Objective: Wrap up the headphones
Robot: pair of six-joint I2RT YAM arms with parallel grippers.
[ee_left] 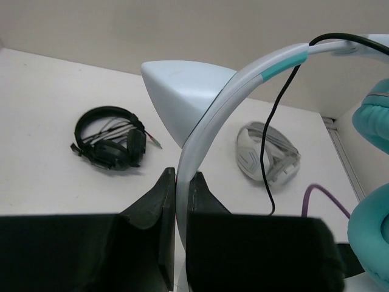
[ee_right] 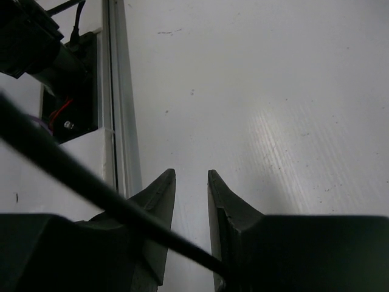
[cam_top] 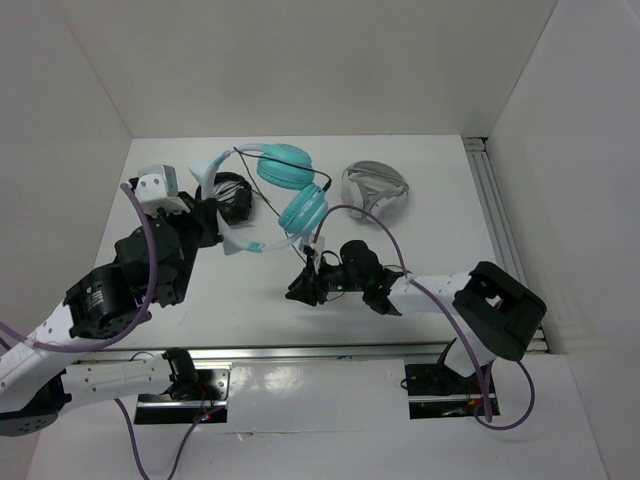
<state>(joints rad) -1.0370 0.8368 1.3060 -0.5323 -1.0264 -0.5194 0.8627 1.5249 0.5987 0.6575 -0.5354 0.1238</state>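
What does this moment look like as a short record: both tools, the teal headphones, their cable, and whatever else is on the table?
left tool: shut on the headband of the headphones
right tool: jaws narrowly apart, low over the table
cable: thin, black, slanting across the right tool toward the gap; no clear pinch visible
wrap status: cable passes over the headband, wrapping begun
other items: black headphones and grey-and-white headphones, lying apart, untouched

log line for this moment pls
left gripper: shut on headband of teal headphones | right gripper: partly open, black cable lying across it | stage: cable partly wrapped
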